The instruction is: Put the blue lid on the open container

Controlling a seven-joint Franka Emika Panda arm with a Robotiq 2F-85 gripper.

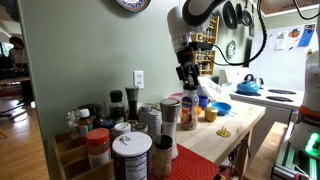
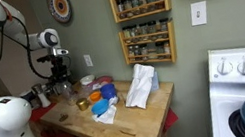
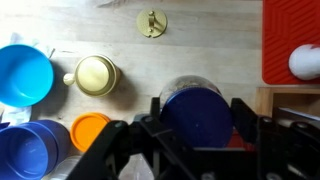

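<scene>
Pincer (image 3: 197,106) partly closed, fingers clasping the blue lid (image 3: 195,120) between them, lid directly above the open container (image 1: 187,112)

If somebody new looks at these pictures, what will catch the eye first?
The blue lid, held in the pincer, fills the lower middle of the wrist view. A blue bowl sits at that view's left edge, and a red mat at its upper right.

Flat round blue lid (image 3: 203,118) level over the tall translucent container (image 1: 187,113) mouth
</scene>
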